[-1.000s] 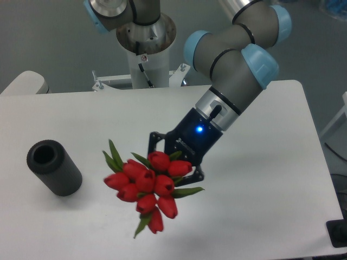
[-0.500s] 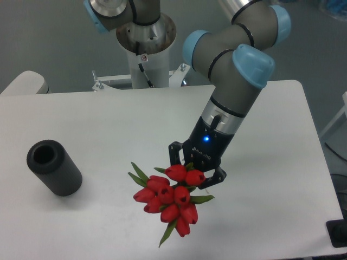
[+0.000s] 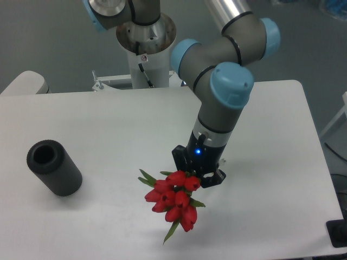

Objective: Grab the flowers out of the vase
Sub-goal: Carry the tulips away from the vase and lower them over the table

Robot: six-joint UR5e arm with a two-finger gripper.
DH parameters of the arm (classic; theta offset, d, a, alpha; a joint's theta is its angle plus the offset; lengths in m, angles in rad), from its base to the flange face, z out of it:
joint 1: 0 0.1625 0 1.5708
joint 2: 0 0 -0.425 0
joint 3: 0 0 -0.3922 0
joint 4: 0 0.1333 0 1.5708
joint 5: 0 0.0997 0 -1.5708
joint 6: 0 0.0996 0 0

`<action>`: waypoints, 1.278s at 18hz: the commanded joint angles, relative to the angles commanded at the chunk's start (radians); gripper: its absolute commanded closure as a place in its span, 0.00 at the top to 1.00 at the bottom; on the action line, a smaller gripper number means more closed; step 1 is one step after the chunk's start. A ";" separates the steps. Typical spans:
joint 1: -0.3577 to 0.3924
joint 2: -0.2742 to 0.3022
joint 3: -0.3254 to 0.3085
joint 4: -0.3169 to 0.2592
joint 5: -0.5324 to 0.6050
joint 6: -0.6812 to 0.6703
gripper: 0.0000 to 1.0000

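The flowers are a bunch of red tulip buds with green leaves, held out of the vase over the front middle of the table. My gripper is shut on their stems, which it hides; the buds point toward the front left. The vase is a dark grey-black cylinder standing empty at the left of the table, far from the gripper, its round hole showing.
The white table ends close on the right and front. The arm's base column stands behind the far edge. A dark object sits off the front right corner.
The gripper has carried the flowers to the right, away from the vase. The wrist has turned so the arm stands more upright.
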 joint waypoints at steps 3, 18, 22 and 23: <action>-0.015 -0.037 0.017 -0.019 0.075 0.034 0.15; -0.002 -0.173 0.091 -0.006 0.189 0.258 0.15; -0.002 -0.184 0.092 -0.003 0.190 0.272 0.15; -0.002 -0.184 0.091 0.000 0.190 0.272 0.15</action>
